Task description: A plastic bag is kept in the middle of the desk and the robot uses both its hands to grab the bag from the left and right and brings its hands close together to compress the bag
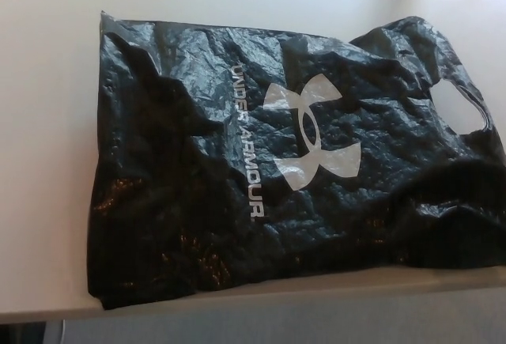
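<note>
Looking down, I see the black plastic bag (237,170) lying flat and crinkled across the middle of the pale desk (47,122), its cut-out handle (462,111) toward my right. Neither of my hands shows, so I cannot tell their state.

bright, soft light | glare specks on bag (237,170) wrinkles | slightly blurry, low-res

one black plastic bag (198,178), one white desk (47,122)
</note>
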You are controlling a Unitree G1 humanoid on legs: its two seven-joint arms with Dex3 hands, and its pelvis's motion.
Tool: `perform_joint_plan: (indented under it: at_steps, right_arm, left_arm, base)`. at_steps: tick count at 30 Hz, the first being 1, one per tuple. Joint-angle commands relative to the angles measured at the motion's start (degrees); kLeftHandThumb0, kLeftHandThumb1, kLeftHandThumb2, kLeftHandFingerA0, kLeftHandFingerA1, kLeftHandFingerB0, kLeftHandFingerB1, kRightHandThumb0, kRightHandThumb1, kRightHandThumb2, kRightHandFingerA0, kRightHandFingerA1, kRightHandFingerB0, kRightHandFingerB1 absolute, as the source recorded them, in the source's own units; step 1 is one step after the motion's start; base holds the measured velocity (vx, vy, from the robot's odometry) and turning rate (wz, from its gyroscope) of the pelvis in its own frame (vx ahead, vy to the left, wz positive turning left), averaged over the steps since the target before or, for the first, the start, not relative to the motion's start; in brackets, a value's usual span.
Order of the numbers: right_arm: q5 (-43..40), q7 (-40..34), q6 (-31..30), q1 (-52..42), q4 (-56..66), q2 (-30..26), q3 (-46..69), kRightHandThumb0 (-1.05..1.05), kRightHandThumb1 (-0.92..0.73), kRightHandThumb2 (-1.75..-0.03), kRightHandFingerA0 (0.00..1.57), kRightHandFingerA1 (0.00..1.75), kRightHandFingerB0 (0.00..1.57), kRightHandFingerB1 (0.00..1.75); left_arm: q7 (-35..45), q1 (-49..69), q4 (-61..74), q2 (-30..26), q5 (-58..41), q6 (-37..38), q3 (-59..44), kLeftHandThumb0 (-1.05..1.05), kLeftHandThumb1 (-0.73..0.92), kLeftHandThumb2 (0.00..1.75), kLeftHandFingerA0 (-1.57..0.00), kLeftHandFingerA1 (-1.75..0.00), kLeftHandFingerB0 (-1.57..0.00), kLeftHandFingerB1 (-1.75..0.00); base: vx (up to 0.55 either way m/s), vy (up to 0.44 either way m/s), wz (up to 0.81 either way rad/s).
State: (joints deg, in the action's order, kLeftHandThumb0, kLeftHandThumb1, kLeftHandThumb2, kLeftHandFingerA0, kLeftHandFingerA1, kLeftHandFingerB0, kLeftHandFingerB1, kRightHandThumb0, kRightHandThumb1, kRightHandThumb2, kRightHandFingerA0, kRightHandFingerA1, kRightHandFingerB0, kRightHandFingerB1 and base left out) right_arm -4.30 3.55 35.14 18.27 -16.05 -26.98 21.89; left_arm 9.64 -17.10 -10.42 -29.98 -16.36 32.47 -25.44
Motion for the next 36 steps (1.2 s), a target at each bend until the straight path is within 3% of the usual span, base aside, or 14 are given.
perform_joint_plan:
  at_steps: [1,5,6,9,11,12,13,17,18,19,29,30,32,36]
  right_arm:
    - [0.6,0.54,-13.85,17.01,-23.74,-1.35,-2.92,-0.89,-0.71,-1.05,0.0,0.49,0.06,0.44]
    - [4.66,-2.52,-15.96,18.09,-29.05,-1.52,-5.27,-0.76,-0.91,-0.67,0.11,0.35,0.15,0.31]
    - [7.19,-2.98,-15.66,17.31,-31.33,-1.43,-7.23,-0.8,-0.74,-1.09,0.07,0.46,0.1,0.45]
    - [7.58,-2.55,-16.79,17.35,-36.02,-0.54,-8.78,-0.83,-0.71,-1.07,0.07,0.45,0.11,0.44]
    - [6.89,-2.57,-18.05,17.07,-39.66,0.72,-9.32,-0.36,-0.54,-1.11,0.0,0.5,0.0,0.48]
    - [7.42,-3.01,-17.91,16.89,-40.56,0.69,-9.97,-0.72,-0.91,-0.67,0.14,0.33,0.13,0.29]
    - [8.49,-3.98,-17.55,16.33,-42.62,0.89,-11.17,-0.36,-0.55,-1.11,0.0,0.49,0.0,0.47]
    - [8.79,-5.44,-16.98,16.03,-46.82,2.81,-13.36,-0.36,-0.54,-1.11,0.0,0.49,0.0,0.48]
    - [8.73,-5.72,-16.54,15.8,-47.76,3.46,-13.8,-0.75,-0.91,-0.68,0.18,0.32,0.17,0.29]
    - [8.9,-6.14,-15.9,15.34,-48.92,4.39,-14.45,-0.36,-0.52,-1.11,0.0,0.49,0.0,0.48]
    - [8.88,-7.71,-16.28,14.05,-52.67,10.93,-17.89,-0.74,-0.74,-1.09,0.05,0.39,0.05,0.38]
    - [8.75,-7.71,-16.54,14.01,-52.72,11.38,-17.83,-0.72,-0.92,-0.7,0.12,0.25,0.12,0.25]
    - [8.22,-7.97,-17.01,13.74,-52.9,13.14,-17.57,-0.71,-0.72,-1.09,0.02,0.36,0.05,0.36]
    - [8.18,-7.82,-16.86,13.54,-52.59,15.63,-17.85,-0.71,-0.72,-1.09,0.03,0.33,0.04,0.34]
  left_arm:
    - [-7.29,-17.7,-27.68,3.01,7.85,-7.51,5.42,-0.69,0.92,0.7,-0.28,-0.45,-0.22,-0.31]
    - [-9.51,-19.11,-35.7,4.62,9.28,-6.36,6.91,-0.65,0.92,0.73,-0.28,-0.46,-0.22,-0.33]
    - [-8.8,-18.08,-38.01,5.02,9.68,-7.7,7.9,-0.63,0.92,0.74,-0.25,-0.45,-0.19,-0.33]
    - [-10.24,-16.87,-43.08,5.77,11.7,-10.33,10.35,-0.66,0.92,0.72,-0.22,-0.38,-0.17,-0.29]
    - [-10.2,-15.59,-46.04,7.42,10.82,-11.76,10.99,-0.64,0.92,0.72,-0.22,-0.39,-0.17,-0.3]
    - [-11.05,-15.45,-46.89,7.58,11.31,-11.78,11.57,-0.66,0.92,0.72,-0.26,-0.38,-0.19,-0.3]
    - [-12.8,-14.85,-48.48,8.65,11.81,-12.46,12.35,-0.62,0.92,0.72,-0.26,-0.39,-0.2,-0.29]
    - [-15.72,-13.71,-51.77,10.69,12.33,-14.03,14.02,-0.65,0.92,0.74,-0.28,-0.37,-0.2,-0.29]
    - [-15.95,-13.6,-52.79,11.36,12.43,-14.0,14.52,-0.67,0.92,0.75,-0.25,-0.37,-0.19,-0.3]
    - [-15.94,-13.41,-53.87,12.35,12.51,-14.53,15.18,-0.69,0.92,0.75,-0.23,-0.36,-0.2,-0.3]
    - [-19.14,-13.7,-58.41,18.12,14.49,-13.79,19.54,-0.69,0.92,0.75,-0.27,-0.37,-0.2,-0.29]
    - [-19.37,-13.71,-58.54,18.37,14.76,-13.76,19.85,-0.7,0.92,0.75,-0.27,-0.38,-0.21,-0.3]
    - [-19.94,-13.7,-58.81,19.59,15.6,-14.28,20.99,-0.73,0.92,0.76,-0.26,-0.38,-0.19,-0.3]
    - [-20.4,-13.54,-59.2,21.38,15.92,-13.83,21.98,-0.69,0.92,0.78,-0.24,-0.4,-0.17,-0.3]
  base:
    - [0.0,0.0,0.0]
    - [0.0,0.0,0.0]
    - [0.0,0.0,0.0]
    - [0.0,0.0,0.0]
    - [0.0,0.0,0.0]
    - [0.0,0.0,0.0]
    - [0.0,0.0,0.0]
    - [0.0,0.0,0.0]
    - [0.0,0.0,0.0]
    - [0.0,0.0,0.0]
    - [0.0,0.0,0.0]
    - [0.0,0.0,0.0]
    - [0.0,0.0,0.0]
    - [0.0,0.0,0.0]
